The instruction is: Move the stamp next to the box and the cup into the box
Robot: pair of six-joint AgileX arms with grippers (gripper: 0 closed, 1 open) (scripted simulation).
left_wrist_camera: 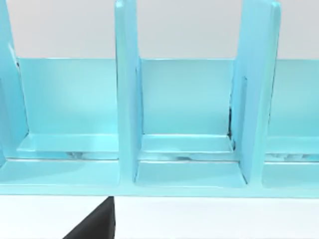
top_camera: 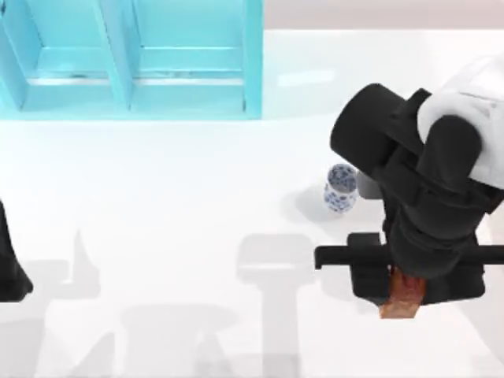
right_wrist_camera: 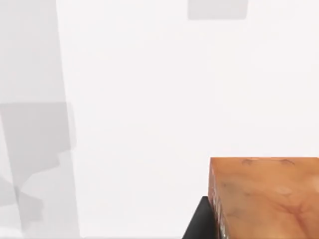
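1. At the near right of the desk (top_camera: pixel 197 197), the right gripper (top_camera: pixel 403 295) is pinching the stamp (top_camera: pixel 402 296), whose reddish-brown end pokes out from under the black arm.
2. In the right wrist view the stamp (right_wrist_camera: pixel 264 199) appears as an orange mottled block with a dark finger (right_wrist_camera: pixel 197 221) against its side, above bare white desk.
3. Just beyond the right arm, the cup (top_camera: pixel 340 187) stands upright on the desk, close beside the arm's dark housing.
4. The left arm sits parked at the desk's left edge; whether its gripper is spread, I cannot tell.
5. Farthest back, at the left, stands the turquoise shelf unit (top_camera: pixel 130 59), its compartments (left_wrist_camera: pixel 184 109) facing the left wrist view.
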